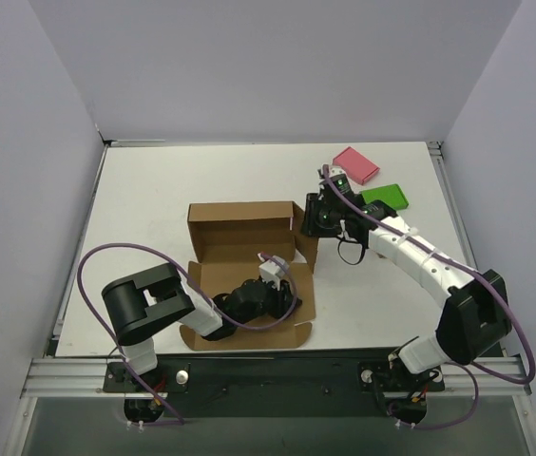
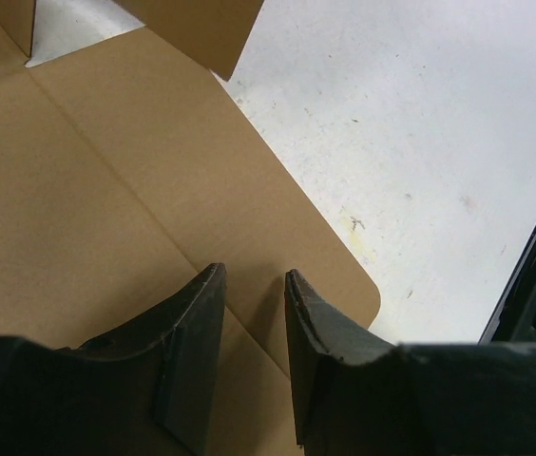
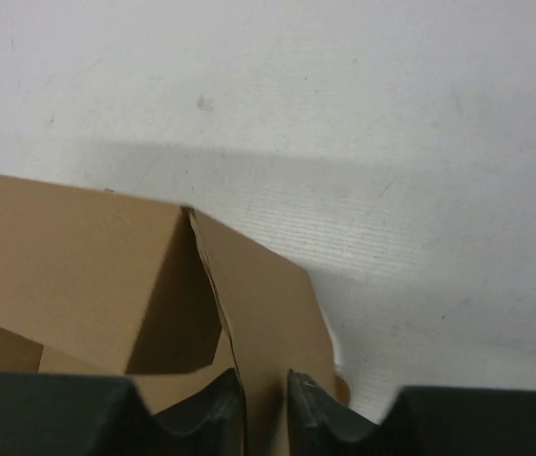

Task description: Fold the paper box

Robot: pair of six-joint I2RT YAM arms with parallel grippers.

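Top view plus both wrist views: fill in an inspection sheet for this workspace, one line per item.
Surface: white table, faint scuffs.
Job's things: box partly folded, back wall upright, front panel lying flat.
Clutter: pink block and green block at far right, apart from the box.
Grippers: left gripper open over the flat panel, nothing between its fingers; right gripper straddles the box's right flap, grip unclear.
Cables: purple cables loop along both arms; the left one hangs over the front panel.
Surroundings: grey walls on three sides, metal rail at the near edge.
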